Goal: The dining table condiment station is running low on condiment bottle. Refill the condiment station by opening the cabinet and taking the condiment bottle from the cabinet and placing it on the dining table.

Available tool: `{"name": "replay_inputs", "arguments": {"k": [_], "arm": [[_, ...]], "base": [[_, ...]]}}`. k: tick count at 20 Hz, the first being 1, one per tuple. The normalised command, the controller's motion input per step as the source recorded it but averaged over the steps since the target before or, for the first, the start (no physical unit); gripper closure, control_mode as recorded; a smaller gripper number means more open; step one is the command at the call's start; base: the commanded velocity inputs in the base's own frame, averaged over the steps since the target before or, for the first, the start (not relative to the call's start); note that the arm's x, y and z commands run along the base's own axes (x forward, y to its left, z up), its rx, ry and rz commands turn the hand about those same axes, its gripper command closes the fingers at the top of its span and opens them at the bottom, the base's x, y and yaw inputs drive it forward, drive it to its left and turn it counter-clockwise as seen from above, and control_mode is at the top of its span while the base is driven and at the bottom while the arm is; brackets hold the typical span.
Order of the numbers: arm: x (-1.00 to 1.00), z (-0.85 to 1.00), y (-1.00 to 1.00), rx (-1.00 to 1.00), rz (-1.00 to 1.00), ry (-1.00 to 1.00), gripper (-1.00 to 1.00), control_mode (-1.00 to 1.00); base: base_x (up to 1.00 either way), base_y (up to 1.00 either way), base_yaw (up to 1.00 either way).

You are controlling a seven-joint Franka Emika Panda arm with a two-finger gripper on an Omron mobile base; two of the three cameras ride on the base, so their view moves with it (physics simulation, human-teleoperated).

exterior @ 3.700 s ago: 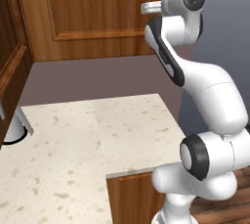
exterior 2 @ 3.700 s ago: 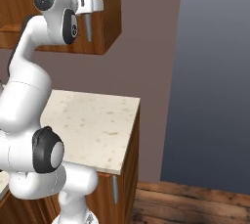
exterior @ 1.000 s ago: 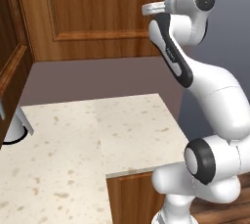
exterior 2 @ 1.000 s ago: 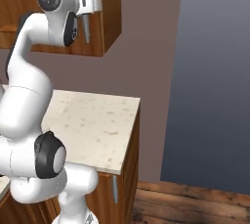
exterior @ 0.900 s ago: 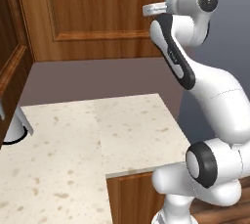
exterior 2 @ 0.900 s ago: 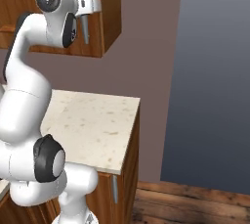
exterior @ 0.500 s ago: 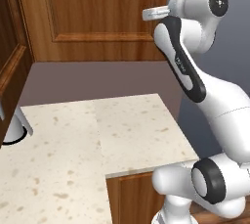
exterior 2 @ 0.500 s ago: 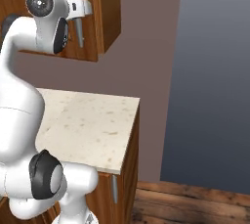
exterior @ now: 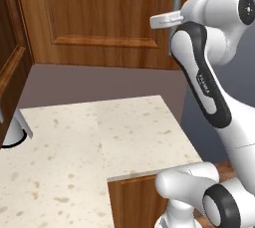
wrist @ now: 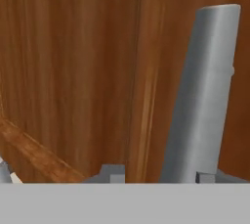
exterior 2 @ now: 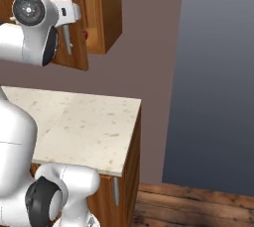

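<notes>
Reddish-brown cabinet point(exterior: 104, 18) up on the wall above the speckled bench point(exterior: 99, 147), door swung partly out from the box in the right base view, a small red item glimpsed in the gap. Silver bar handle point(wrist: 205, 96) running vertically, close-up in the hand view. Fingers point(wrist: 158, 174) at its foot; closed or not, cannot tell.

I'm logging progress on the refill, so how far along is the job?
Early stage. Partly done: the cabinet door has swung ajar, a gap showing in the right base view. In hand: the claw is at the door's silver handle, pulling it. Left: opening fully, taking the condiment bottle out, and carrying it to the dining table.
</notes>
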Motion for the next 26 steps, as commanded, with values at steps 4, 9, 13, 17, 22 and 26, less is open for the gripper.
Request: {"name": "replay_inputs", "arguments": {"k": [4, 9, 13, 17, 22, 26], "arm": [[-0.8, -0.15, 1.0, 0.0, 0.06, 0.04, 1.0, -1.0], [-0.87, -0.19, 1.0, 0.0, 0.05, 0.08, 1.0, -1.0], [-0.96, -0.25, 0.97, 0.01, 0.09, 0.09, 1.0, -1.0], [-0.78, -0.34, 0.86, 0.0, 0.13, 0.1, 1.0, -1.0], [-0.54, -0.2, 0.04, 0.08, 0.03, 0.06, -1.0, -1.0], [-0.82, 0.0, -1.0, 0.27, -0.03, 0.0, -1.0, -1.0]], "base": [[0.0, 0.0, 0.0], [0.0, 0.0, 0.0], [0.0, 0.0, 0.0], [0.0, 0.0, 0.0], [0.0, 0.0, 0.0], [0.0, 0.0, 0.0]]}}
